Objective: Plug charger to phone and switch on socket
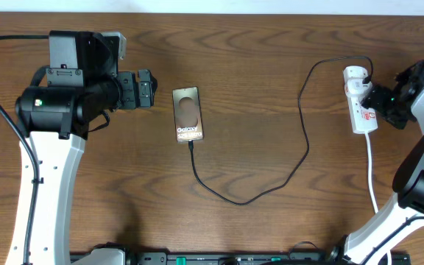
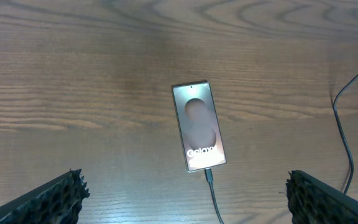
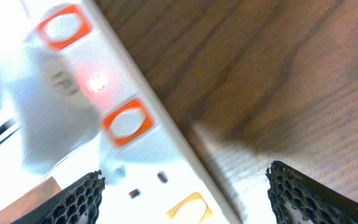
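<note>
The phone [image 1: 188, 114] lies flat left of centre, text side up; it also shows in the left wrist view [image 2: 199, 126]. The charger cable [image 1: 271, 185] has its black plug tip in the phone's near end [image 2: 209, 176] and loops right and up to a white adapter in the socket [image 1: 361, 103]. My left gripper [image 1: 147, 89] is open and empty, just left of the phone. My right gripper [image 1: 375, 103] is open right over the socket [image 3: 129, 155], fingers straddling its red-orange switches. A red light glows on the strip between two switches.
The socket's thick white cord [image 1: 372, 177] runs from the strip toward the front edge at the right. The brown wooden table [image 1: 271, 59] lies under everything. The black cable also crosses the right edge of the left wrist view [image 2: 344, 124].
</note>
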Robot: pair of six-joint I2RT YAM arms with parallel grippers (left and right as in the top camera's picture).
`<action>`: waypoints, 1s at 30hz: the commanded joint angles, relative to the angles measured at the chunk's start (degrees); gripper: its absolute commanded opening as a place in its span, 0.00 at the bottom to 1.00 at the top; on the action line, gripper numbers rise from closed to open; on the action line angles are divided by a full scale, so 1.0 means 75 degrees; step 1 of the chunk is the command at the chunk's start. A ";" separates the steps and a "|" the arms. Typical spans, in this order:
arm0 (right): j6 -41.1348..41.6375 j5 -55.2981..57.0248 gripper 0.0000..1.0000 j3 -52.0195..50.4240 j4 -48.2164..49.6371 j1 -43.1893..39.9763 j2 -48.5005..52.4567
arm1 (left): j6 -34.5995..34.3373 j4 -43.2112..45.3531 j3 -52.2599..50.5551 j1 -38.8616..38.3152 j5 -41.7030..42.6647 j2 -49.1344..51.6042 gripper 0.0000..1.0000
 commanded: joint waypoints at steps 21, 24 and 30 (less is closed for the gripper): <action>-0.2792 -0.1993 0.88 0.0009 -0.3436 0.0396 -0.5791 | 0.0041 -0.0026 0.0052 0.0032 -0.0076 0.0000 1.00; -0.2742 -0.2378 0.92 0.0009 -0.3885 0.0498 -0.6435 | 0.0041 -0.0026 0.0052 0.0032 -0.0076 0.0000 1.00; -0.1926 -0.2343 0.99 0.0009 -0.4593 0.0501 -0.7519 | 0.0041 -0.0026 0.0052 0.0032 -0.0076 0.0000 1.00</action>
